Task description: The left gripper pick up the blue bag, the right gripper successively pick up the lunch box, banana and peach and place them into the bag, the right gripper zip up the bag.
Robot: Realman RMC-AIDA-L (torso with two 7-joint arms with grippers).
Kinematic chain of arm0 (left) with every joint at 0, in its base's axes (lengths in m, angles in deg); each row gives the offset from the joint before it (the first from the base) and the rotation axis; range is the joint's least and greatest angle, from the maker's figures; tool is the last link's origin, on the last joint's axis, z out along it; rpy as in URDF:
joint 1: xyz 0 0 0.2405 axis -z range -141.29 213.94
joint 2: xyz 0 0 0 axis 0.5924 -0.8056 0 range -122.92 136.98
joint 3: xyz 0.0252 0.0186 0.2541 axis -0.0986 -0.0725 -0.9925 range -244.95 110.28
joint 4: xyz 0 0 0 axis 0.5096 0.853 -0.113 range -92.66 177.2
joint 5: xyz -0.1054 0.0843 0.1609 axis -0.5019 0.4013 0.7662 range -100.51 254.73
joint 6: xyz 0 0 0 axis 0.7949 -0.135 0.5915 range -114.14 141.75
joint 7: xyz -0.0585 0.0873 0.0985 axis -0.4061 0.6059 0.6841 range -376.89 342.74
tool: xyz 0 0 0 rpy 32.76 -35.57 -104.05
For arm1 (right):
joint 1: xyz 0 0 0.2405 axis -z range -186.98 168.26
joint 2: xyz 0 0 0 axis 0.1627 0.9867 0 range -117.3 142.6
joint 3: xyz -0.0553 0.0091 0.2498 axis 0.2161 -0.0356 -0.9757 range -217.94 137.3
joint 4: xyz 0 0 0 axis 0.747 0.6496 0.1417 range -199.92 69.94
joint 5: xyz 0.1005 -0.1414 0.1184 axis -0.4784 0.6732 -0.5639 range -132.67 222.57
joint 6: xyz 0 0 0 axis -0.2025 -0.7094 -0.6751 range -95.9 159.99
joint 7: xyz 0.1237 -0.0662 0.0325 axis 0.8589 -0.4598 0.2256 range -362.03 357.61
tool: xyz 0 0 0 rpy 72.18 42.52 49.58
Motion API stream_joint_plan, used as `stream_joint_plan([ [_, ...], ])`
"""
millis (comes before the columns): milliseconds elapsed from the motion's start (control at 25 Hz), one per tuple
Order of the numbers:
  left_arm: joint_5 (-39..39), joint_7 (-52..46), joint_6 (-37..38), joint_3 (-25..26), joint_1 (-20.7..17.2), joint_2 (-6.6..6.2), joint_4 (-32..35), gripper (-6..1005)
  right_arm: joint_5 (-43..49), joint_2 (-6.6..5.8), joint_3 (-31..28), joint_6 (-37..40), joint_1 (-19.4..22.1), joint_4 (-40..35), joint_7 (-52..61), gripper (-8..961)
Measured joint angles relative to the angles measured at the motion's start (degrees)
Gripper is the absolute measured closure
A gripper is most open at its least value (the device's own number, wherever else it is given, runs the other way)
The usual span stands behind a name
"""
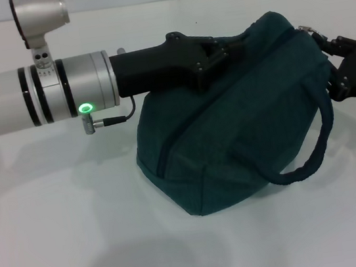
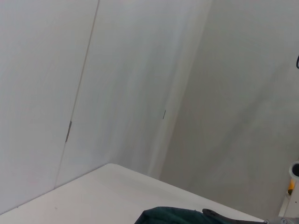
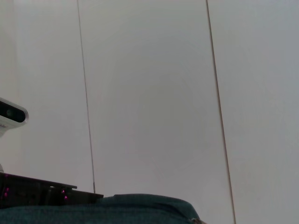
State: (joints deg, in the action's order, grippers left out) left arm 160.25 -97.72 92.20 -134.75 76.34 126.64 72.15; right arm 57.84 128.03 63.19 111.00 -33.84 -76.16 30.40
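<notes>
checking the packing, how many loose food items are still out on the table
0. In the head view the table shows only the bag, with the left gripper at its top and the right gripper at its right end. Items may be hidden inside or behind it.

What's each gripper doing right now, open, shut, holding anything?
Left gripper: shut on the top edge of the dark teal fabric bag.
Right gripper: at the bag's zipper end; cannot be told.

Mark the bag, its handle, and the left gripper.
bag (image 1: 232,139), head view, middle of its side panel.
handle (image 1: 313,154), head view, dark strap loop.
left gripper (image 1: 229,50), head view, fingers at the bag's top.
</notes>
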Motion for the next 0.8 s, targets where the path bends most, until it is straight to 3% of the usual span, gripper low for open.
stream_joint_plan([
  [600, -1.6, 0.1, 0.0, 0.0, -0.1, 0.06, -0.3, 963, -2.1, 0.5, -1.1, -0.7, 0.5, 0.1, 0.6, 938],
  [800, -1.7, 0.1, 0.0, 0.1, -0.2, 0.11, -0.4, 962, -2.9, 0.54, -1.1, -4.2, 0.7, 0.2, 2.8, 937],
])
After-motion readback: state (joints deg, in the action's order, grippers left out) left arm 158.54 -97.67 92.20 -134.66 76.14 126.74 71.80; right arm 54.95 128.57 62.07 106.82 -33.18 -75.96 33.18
